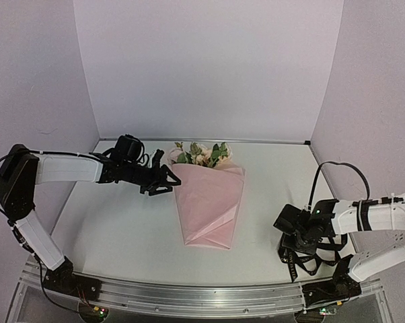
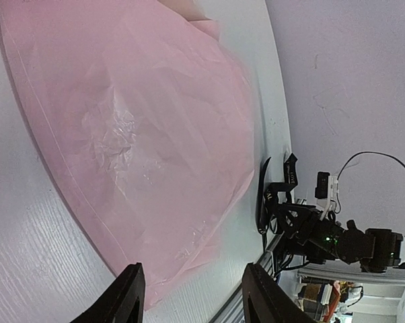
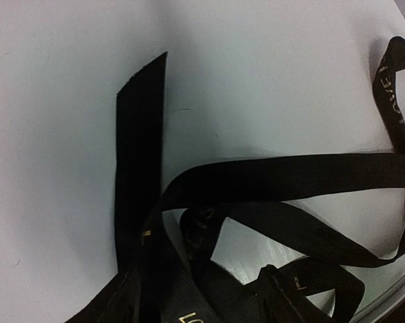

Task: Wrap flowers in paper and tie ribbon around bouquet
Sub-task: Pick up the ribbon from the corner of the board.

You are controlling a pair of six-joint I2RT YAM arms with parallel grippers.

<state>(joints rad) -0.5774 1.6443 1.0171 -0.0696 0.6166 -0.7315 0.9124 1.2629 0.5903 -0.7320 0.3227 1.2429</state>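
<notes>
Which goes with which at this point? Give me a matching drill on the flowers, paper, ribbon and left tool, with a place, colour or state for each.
Column one:
1. flowers
2. paper
3. ribbon
4. left tool

Column two:
A. black, looped, at the near right of the table
B. open, beside the wrap's left edge
C. pink, folded into a cone
D. poking out of the wrap's far end

Pairs: 1-D, 2-C, 3-A, 4-B

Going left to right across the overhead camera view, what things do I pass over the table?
left gripper → bouquet → right gripper
</notes>
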